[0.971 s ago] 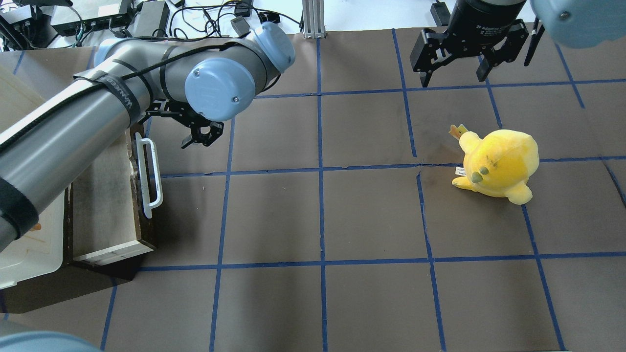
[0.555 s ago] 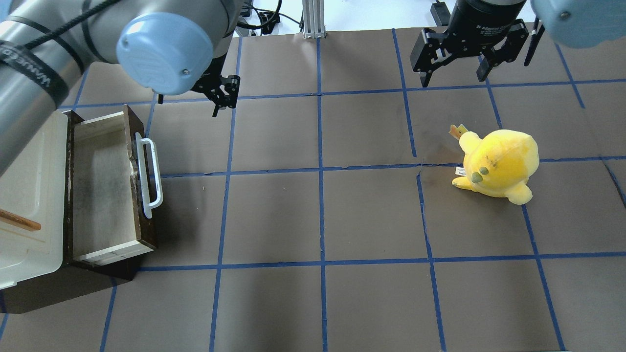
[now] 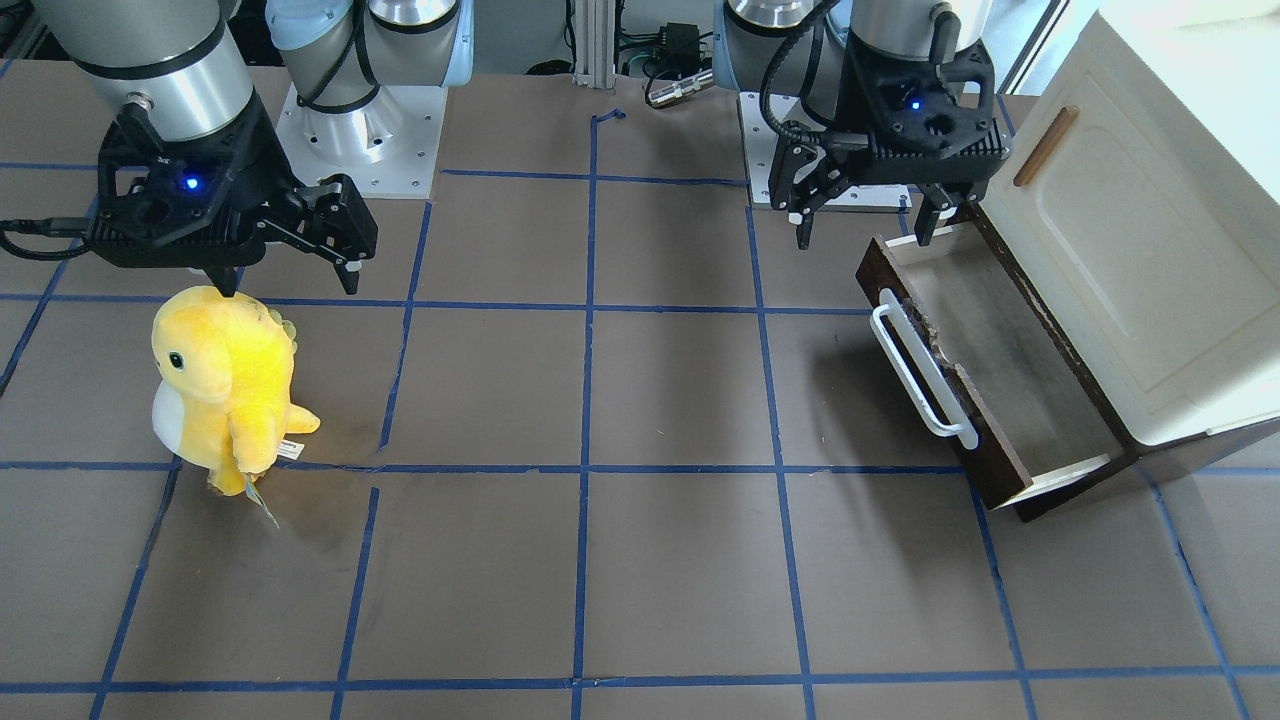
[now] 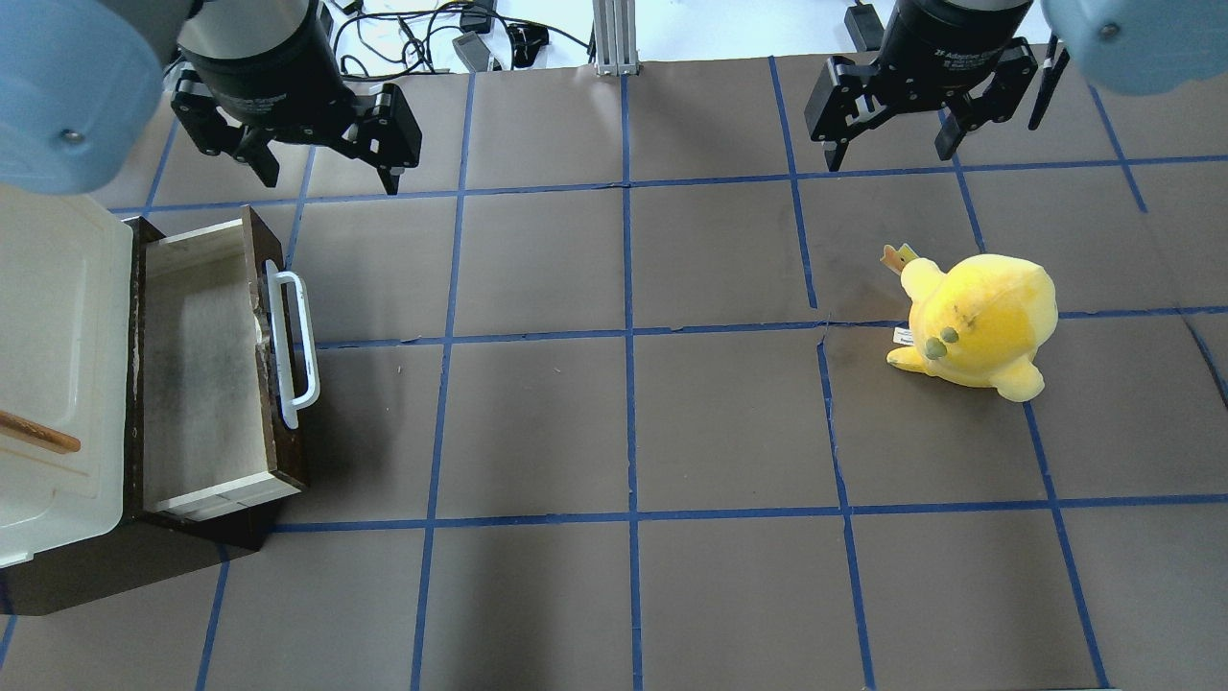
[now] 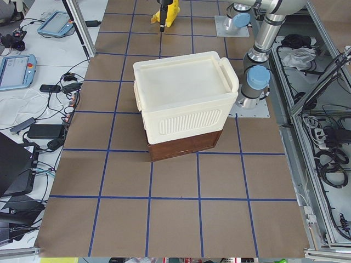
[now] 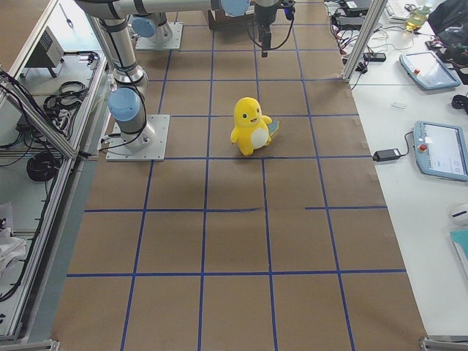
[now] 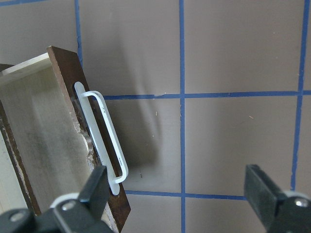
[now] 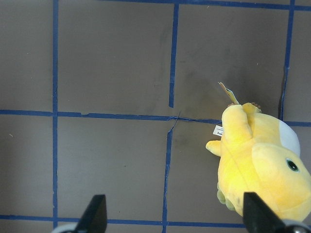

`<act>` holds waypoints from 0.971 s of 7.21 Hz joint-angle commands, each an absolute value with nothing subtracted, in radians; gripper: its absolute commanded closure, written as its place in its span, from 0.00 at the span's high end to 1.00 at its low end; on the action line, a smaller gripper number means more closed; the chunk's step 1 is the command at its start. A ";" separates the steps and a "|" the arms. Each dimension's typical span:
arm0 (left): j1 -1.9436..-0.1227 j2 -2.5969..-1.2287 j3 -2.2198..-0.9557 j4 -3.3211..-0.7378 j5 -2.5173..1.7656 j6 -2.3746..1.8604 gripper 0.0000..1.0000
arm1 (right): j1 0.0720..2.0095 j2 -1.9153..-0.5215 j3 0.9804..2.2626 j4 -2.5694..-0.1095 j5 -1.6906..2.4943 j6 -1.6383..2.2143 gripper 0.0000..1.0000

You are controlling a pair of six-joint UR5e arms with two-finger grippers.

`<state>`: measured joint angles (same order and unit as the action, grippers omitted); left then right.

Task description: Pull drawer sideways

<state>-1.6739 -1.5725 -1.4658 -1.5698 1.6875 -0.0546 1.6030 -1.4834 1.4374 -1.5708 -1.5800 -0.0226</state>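
The drawer [image 4: 197,374] stands well out of the cream cabinet [image 4: 58,336] on the tabletop [image 4: 614,422], its white handle [image 4: 293,350] free, so the pull looks done and little seems left. It holds nothing; only its grey bottom shows. The left gripper [image 4: 328,180] hangs just past one end of the drawer, jaws spread wide and empty. The right gripper [image 4: 889,158], well apart from the drawer, is likewise agape and empty, as far off as a yellow plush toy [image 4: 974,321].
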 commanded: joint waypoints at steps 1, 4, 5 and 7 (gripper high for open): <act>-1.620 -1.546 -1.503 -1.560 1.619 0.044 1.00 | 1.603 -1.483 1.437 -1.571 -1.580 -0.021 1.00; -1.581 -1.533 -1.508 -1.540 1.558 0.097 1.00 | 1.603 -1.483 1.437 -1.571 -1.580 -0.021 1.00; -1.575 -1.522 -1.519 -1.539 1.555 0.097 1.00 | 1.603 -1.483 1.437 -1.571 -1.580 -0.021 1.00; -1.577 -1.514 -1.523 -1.540 1.555 0.081 1.00 | 1.603 -1.483 1.437 -1.571 -1.580 -0.021 1.00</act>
<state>-1.5780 -1.5190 -1.5204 -1.5384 1.5565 0.0867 1.6030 -1.4834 1.4373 -1.5708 -1.5800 -0.0214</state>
